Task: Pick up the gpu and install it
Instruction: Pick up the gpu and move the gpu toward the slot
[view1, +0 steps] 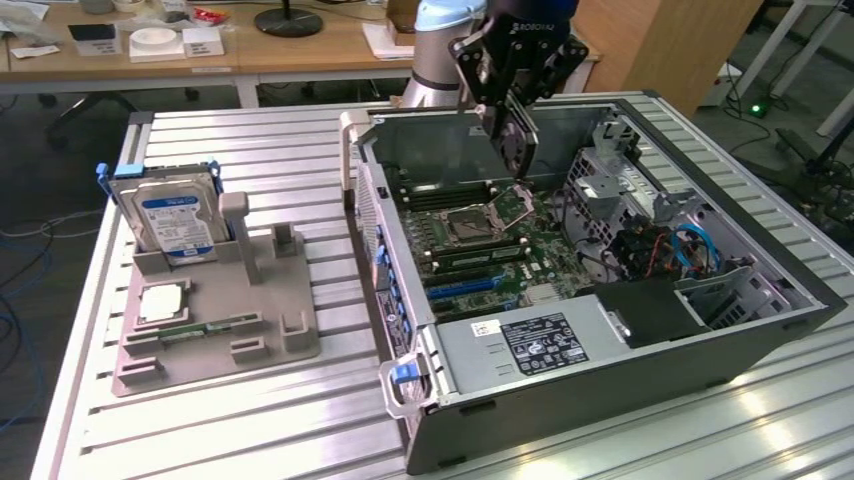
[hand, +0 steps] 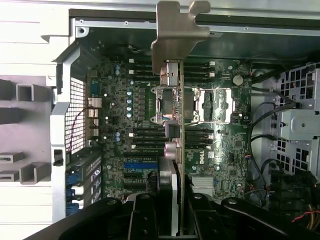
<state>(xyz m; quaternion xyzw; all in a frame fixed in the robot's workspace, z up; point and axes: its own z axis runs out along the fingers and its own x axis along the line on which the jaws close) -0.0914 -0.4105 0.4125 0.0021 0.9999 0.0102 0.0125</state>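
My gripper (view1: 511, 100) hangs over the open computer case (view1: 747, 330), shut on the gpu (view1: 515, 150). The card is held upright, its lower edge still well above the motherboard (view1: 487, 250). In the wrist view the gpu (hand: 181, 125) appears edge-on, running away from the gripper (hand: 172, 205), with its silvery bracket (hand: 175, 35) at the far end near the case's rear wall. The black fingers (hand: 145, 220) clamp the card's near end from both sides. Blue expansion slots (hand: 137, 164) lie on the board beside the card.
On the exterior view's left a grey holder (view1: 254, 330) carries a silver hard drive (view1: 167, 215), a processor chip (view1: 160, 302) and a green memory stick (view1: 214, 325). Inside the case are a power supply (view1: 534, 345), drive cages (hand: 300, 115) and loose cables (view1: 667, 250).
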